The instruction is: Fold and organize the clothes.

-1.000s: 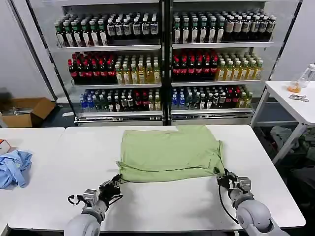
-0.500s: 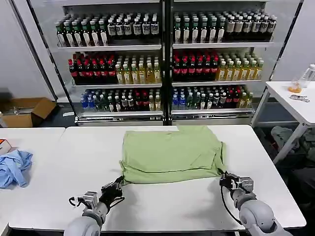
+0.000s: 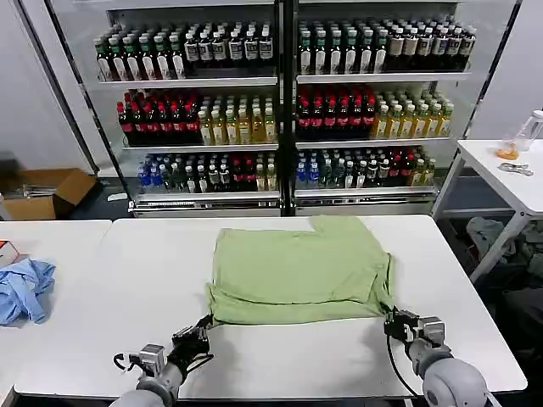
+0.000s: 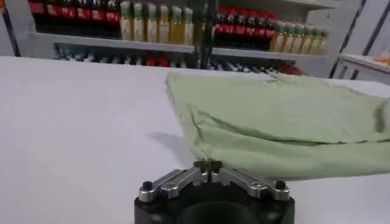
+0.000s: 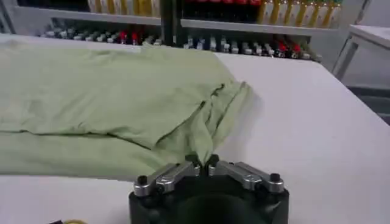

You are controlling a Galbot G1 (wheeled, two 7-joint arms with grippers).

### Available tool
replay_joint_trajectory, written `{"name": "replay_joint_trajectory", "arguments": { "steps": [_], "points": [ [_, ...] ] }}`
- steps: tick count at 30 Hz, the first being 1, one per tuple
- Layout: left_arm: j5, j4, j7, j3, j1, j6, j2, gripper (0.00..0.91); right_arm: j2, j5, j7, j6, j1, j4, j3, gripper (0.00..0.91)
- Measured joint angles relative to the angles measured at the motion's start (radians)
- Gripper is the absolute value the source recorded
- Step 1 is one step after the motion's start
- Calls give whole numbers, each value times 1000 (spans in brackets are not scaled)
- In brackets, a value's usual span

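Pulling the near hem of the T-shirt (image 3: 299,264) toward myself is the step I judge to be in hand, with both arms working as a pair. My left gripper (image 3: 200,329) sits at the shirt's near left corner, and in the left wrist view (image 4: 209,167) its two fingers are pressed together with a thin fold of green cloth running right up to their tips; I read that as pinching the corner, though the contact is small. My right gripper (image 3: 395,320) is at the near right corner, and in the right wrist view (image 5: 203,164) its fingers are likewise closed, with a gathered ridge of the fabric drawn into the tips. The light sage-green shirt lies spread ahead of both grippers on the white table (image 3: 127,280), already folded into a rough rectangle, its near edge stretched between my two tools and its far edge close to the table's back rim. Wrinkles fan out from the right corner, which suggests the cloth is under some tension there. A crumpled blue garment (image 3: 24,289) lies well off to the left of my left gripper on a neighbouring table, out of the way. For the next move I would keep both grips matched in height and speed, drawing the two corners evenly back toward myself and then letting them go; uneven pulling would skew the edge or slip a corner free.
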Motion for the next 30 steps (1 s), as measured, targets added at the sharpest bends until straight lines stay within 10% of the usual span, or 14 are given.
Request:
{"name": "replay_joint_trajectory", "arguments": {
  "steps": [21,22,23,24,25,26,30],
  "points": [
    [39,-196,2,-27,280,-16,25,30,-72,-28,-20,-42,-267,173,167,0],
    [42,-201,2,-27,293,-16,25,30,-72,-32,-20,-45,-271,176,171,161],
    [45,-206,2,-27,303,-16,26,50,-71,-35,-20,-47,-274,179,175,907],
    [49,-211,2,-28,312,-17,27,151,-69,-38,-21,-47,-277,183,179,907],
    [52,-216,3,-28,322,-18,26,595,-68,-41,-22,-47,-279,186,182,907],
    [56,-220,2,-28,329,-18,26,796,-67,-44,-22,-47,-282,190,185,907],
    [63,-239,-2,-34,343,-15,24,907,-66,-71,-18,-23,-289,211,199,907]
  ]
}}
